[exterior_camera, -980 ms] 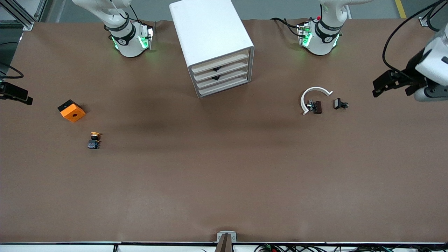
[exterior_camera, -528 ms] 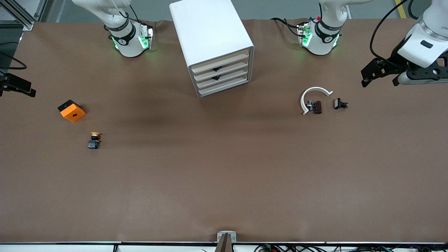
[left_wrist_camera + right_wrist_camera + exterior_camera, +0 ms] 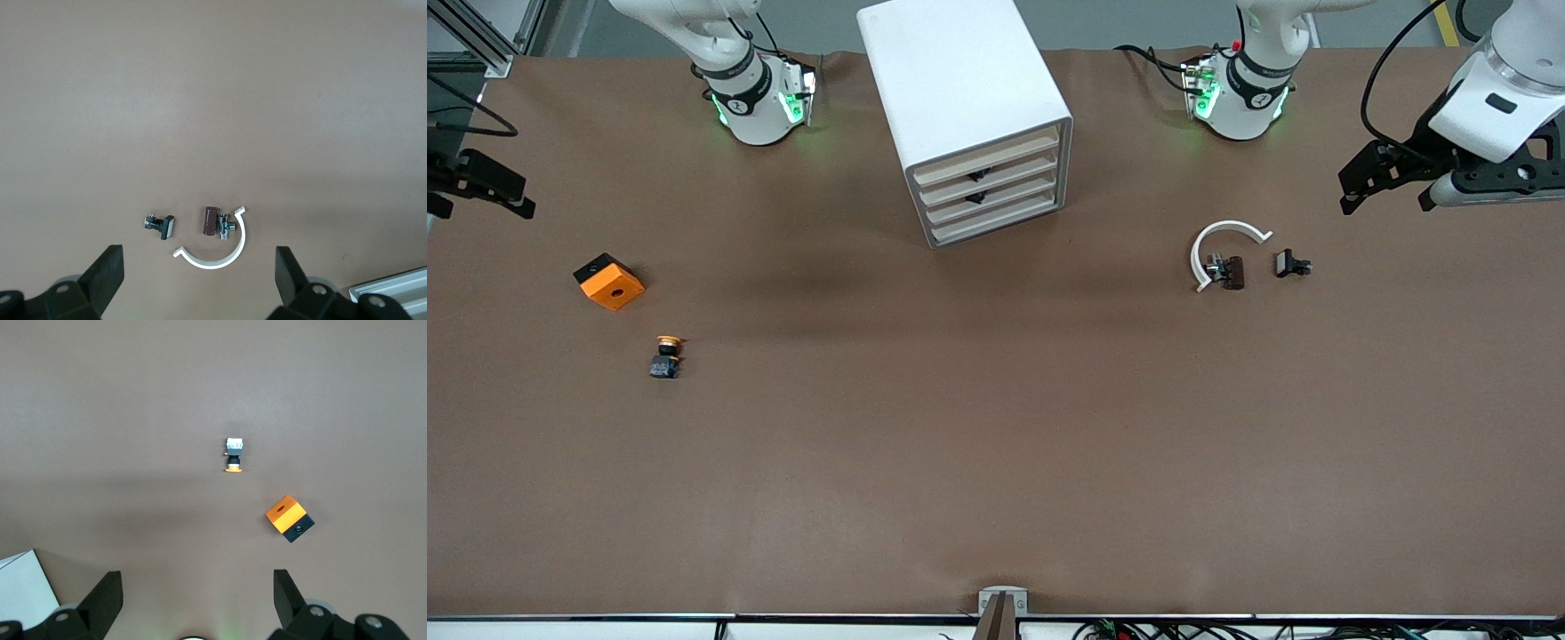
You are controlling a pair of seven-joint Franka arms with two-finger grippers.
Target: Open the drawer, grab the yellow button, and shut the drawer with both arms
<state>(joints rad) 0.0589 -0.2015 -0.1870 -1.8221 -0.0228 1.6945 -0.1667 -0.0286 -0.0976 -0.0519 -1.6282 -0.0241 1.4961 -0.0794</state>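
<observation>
White four-drawer cabinet (image 3: 969,116) standing on the brown table (image 3: 996,462) between the two arm bases, all four drawers shut, fronts angled toward the front camera.

Button (image 3: 666,356) lying on its side on the table, out in the open, well apart from the cabinet toward the right arm's end and nearer the front camera than it; orange cap pointing away from that camera. Also seen in the right wrist view (image 3: 233,457). Orange block (image 3: 608,281) with a centre hole and black underside near the button, slightly farther from the front camera, and farther still from the cabinet.

Toward the left arm's end, nearer the front camera than the cabinet front: white curved clip (image 3: 1221,249), a small brown-and-metal part (image 3: 1227,270) within its curve, and a small black part (image 3: 1289,264) just beside, apart from both.

Left gripper (image 3: 1352,188) in the air over the table's edge at the left arm's end, fingers spread wide, holding nothing. Right gripper (image 3: 480,187) over the table's edge at the right arm's end, fingers likewise spread and empty.
</observation>
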